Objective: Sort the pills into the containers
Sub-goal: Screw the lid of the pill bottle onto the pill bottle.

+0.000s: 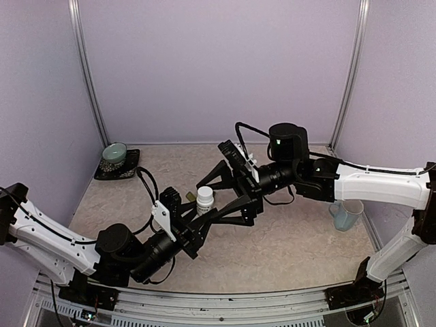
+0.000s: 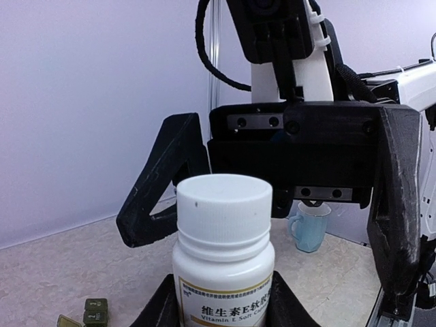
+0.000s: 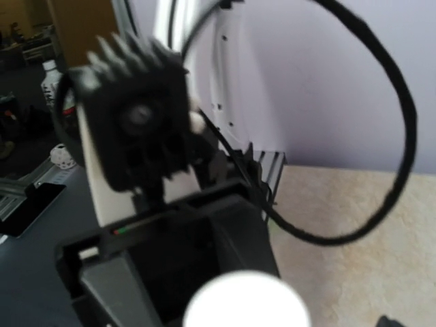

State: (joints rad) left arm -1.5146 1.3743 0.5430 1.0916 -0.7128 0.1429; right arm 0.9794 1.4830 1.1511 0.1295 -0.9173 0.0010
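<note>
Left jaws gripping white pill bottle [image 2: 221, 272], right jaws wide apart flanking its cap [image 2: 223, 197], green containers [image 2: 95, 312] nearby

White pill bottle [image 2: 223, 259] (upright) between fingers [image 2: 162, 308]

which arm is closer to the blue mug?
Right. In the top view the right arm runs right past the blue mug on the right side; the left arm comes from the far left, reaching only the middle.
</note>
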